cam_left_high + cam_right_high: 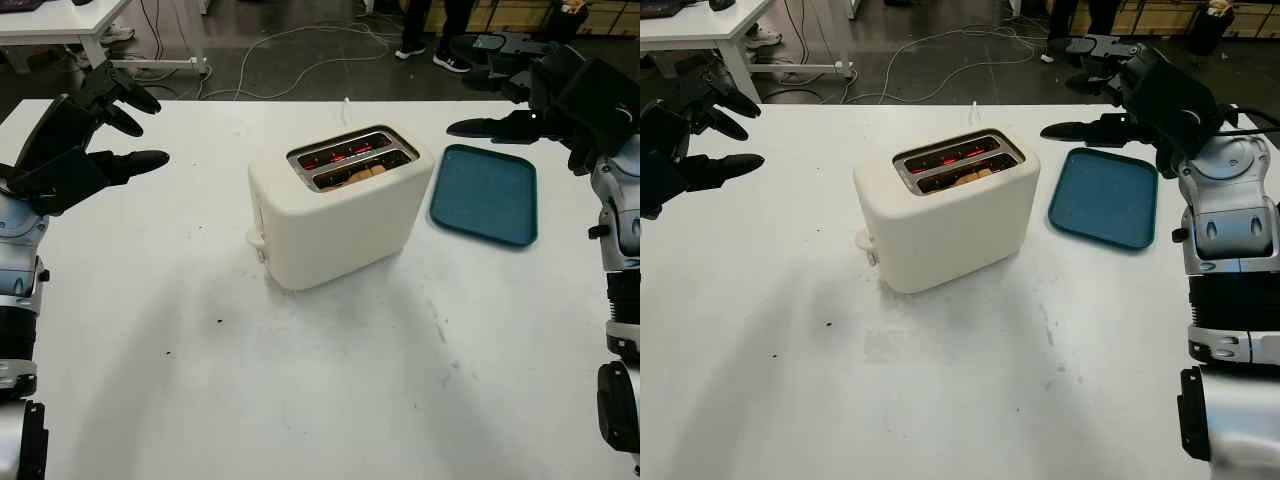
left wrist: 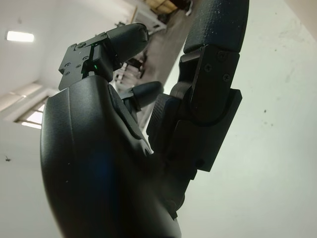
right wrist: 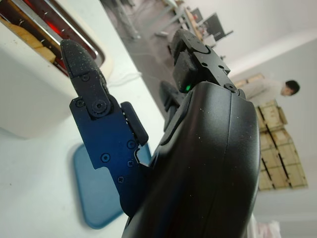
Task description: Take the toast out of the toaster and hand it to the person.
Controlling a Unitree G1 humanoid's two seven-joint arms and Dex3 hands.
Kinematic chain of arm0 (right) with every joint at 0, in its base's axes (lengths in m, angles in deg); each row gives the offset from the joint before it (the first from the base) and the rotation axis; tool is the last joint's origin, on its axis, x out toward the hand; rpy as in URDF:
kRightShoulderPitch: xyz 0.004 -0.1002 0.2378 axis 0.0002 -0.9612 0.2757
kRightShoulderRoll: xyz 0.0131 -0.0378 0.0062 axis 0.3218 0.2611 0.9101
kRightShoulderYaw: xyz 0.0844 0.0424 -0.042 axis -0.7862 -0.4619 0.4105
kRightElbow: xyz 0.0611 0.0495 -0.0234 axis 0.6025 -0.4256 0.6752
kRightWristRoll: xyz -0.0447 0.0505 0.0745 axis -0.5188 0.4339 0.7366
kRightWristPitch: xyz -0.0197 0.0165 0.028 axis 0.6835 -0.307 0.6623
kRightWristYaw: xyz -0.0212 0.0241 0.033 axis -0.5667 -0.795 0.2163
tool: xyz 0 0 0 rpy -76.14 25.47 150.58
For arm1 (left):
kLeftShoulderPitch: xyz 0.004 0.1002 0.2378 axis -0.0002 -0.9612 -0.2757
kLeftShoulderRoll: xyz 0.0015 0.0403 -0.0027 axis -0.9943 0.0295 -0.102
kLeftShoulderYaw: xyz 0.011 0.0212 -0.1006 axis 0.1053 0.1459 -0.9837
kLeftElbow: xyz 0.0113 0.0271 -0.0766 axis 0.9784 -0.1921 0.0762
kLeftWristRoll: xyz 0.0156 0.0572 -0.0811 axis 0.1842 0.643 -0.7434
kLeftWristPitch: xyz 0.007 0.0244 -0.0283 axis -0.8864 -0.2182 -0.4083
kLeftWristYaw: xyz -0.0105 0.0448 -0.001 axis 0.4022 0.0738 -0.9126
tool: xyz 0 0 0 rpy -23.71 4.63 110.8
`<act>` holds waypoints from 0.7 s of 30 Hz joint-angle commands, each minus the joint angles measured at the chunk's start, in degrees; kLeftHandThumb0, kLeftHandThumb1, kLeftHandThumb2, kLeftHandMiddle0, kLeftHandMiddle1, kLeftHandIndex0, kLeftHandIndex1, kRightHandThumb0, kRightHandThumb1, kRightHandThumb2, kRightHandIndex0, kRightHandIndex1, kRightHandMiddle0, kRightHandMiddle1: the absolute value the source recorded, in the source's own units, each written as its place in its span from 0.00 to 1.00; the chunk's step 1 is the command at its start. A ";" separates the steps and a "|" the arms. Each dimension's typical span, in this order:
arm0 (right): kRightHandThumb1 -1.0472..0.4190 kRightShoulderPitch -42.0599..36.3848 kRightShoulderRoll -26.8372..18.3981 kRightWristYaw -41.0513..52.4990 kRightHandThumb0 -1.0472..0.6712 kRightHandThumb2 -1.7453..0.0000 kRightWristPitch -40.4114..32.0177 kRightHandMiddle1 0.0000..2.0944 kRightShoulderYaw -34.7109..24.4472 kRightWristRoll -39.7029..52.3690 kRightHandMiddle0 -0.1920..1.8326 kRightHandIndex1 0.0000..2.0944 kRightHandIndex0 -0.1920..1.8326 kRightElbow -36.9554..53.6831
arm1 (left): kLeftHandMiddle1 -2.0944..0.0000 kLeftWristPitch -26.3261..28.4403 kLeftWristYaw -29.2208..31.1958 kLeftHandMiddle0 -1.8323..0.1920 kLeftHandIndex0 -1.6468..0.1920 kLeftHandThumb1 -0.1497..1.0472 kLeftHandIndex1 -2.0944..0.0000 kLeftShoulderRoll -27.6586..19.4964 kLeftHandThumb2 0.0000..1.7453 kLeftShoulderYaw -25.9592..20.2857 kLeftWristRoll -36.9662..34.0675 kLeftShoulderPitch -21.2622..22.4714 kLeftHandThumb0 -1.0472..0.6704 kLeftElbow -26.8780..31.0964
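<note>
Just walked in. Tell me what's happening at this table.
A robot faces a white toaster in the middle of a white table, its slots glowing red with toast down in the front one. Both hands are open and raised: the left hand at the table's left, the right hand above a blue tray. Nothing is grasped yet.

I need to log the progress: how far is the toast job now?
Nothing is done yet. The toast sits in the near slot of the toaster, with the elements glowing red. The left hand and right hand are raised on either side, open, holding nothing. Grasping, lifting out and handing over all remain.
</note>
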 commanded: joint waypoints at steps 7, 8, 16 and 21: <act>0.23 0.27 -0.31 -0.11 0.33 1.00 -0.11 0.00 -0.11 0.09 0.30 0.36 0.10 0.68 | 0.22 0.39 -0.02 0.91 0.90 0.89 0.28 0.37 0.08 -0.48 -0.84 -0.67 0.00 0.38; 0.23 0.23 -0.31 -0.13 0.33 1.00 0.05 0.00 -0.13 0.08 0.30 0.36 0.10 0.59 | 0.22 0.58 0.02 0.91 0.90 0.89 0.28 0.44 0.08 -0.53 -0.98 -0.68 0.00 0.43; 0.23 0.52 -0.33 0.29 0.32 1.00 -0.14 0.00 -0.13 0.47 0.30 0.35 0.10 0.02 | 0.22 1.50 -0.03 0.91 0.90 0.89 0.28 0.57 0.08 -0.65 -0.80 -0.89 0.00 1.20; 0.24 0.51 -0.10 0.20 0.33 1.00 0.15 0.00 -0.29 0.59 0.30 0.36 0.10 -0.05 | 0.23 0.82 -0.15 0.91 0.90 0.89 0.28 0.57 0.08 -0.62 -0.60 -0.78 0.00 0.81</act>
